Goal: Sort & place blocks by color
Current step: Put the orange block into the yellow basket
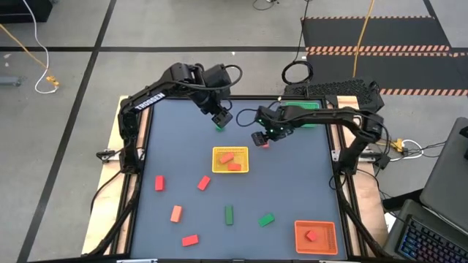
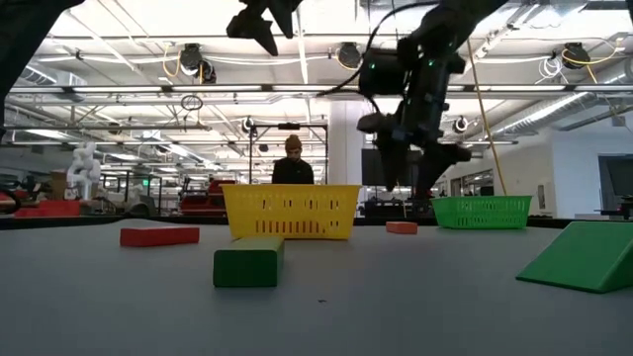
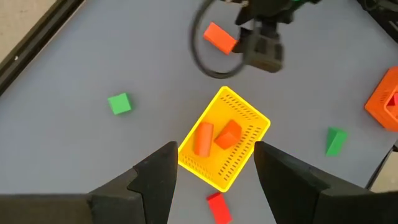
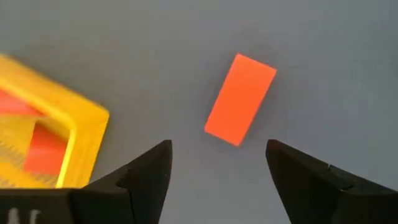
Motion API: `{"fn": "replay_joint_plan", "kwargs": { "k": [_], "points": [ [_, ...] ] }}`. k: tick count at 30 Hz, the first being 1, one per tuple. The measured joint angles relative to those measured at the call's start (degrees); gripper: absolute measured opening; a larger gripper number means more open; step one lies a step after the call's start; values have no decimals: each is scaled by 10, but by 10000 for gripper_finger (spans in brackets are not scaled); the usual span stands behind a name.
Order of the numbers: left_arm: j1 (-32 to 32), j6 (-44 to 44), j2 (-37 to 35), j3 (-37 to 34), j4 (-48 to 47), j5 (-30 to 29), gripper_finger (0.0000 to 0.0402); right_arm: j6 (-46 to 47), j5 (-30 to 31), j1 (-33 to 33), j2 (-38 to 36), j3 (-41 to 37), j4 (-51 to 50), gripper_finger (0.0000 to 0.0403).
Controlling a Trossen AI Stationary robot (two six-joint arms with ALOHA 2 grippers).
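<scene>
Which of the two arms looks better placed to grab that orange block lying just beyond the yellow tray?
The right. Its open right gripper hangs directly over the orange block, which shows between its fingers. The left gripper, also open, hovers farther off, near a green block.

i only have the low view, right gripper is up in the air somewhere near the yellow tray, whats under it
Observer: An orange-red bar lies flat on the table under the open right gripper, beside the yellow tray.
Operator: anything in that tray
Observer: Two orange-red blocks.
Operator: left gripper?
Observer: The left gripper is open, high above the table.
</scene>
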Motion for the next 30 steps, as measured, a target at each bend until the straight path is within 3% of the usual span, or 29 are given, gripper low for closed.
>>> {"fn": "replay_joint_plan", "kwargs": {
  "k": [13, 24, 30],
  "points": [
    [-18, -1, 0, 0, 0, 5, 214, 36, 3, -5, 84, 0, 35, 252],
    [-32, -17, 0, 0, 0, 6, 214, 28, 5, -16, 90, 0, 73, 243],
    [-32, -47, 0, 0, 0, 6, 214, -6, 14, -19, 90, -6, 68, 194]
  ]
}}
